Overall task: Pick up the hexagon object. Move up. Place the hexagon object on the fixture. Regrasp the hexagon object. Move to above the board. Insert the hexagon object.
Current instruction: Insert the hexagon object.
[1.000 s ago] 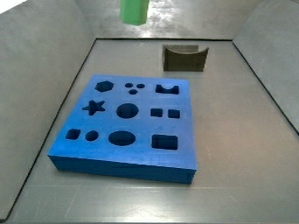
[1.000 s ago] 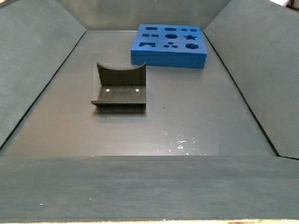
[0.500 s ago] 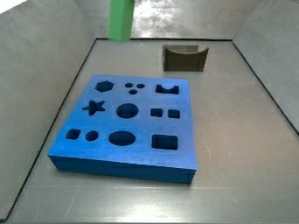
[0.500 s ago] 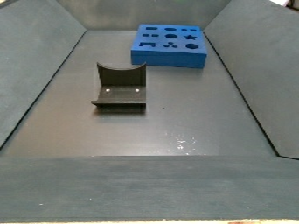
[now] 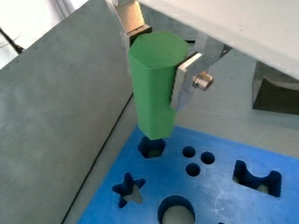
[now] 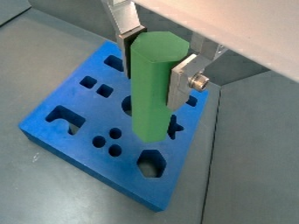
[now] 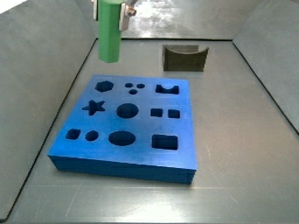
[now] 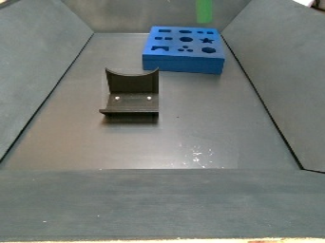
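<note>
Hexagon object [image 5: 153,87] bright green, long prism, upright, pinched between silver fingers [image 6: 181,80] of pincer [image 6: 153,63], hanging above far left corner of blue board [image 7: 131,122], clear of its holes; fixture [image 7: 184,58] stands apart behind board

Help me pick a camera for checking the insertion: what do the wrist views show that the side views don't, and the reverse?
Only the wrist views show close up the claw with its silver fingers clamped on the hexagon object, hanging upright above the board. Only the side views show the whole fixture, empty, standing apart from the board on the grey floor. Both show the green hexagon object above the blue board and its cut-outs.
</note>
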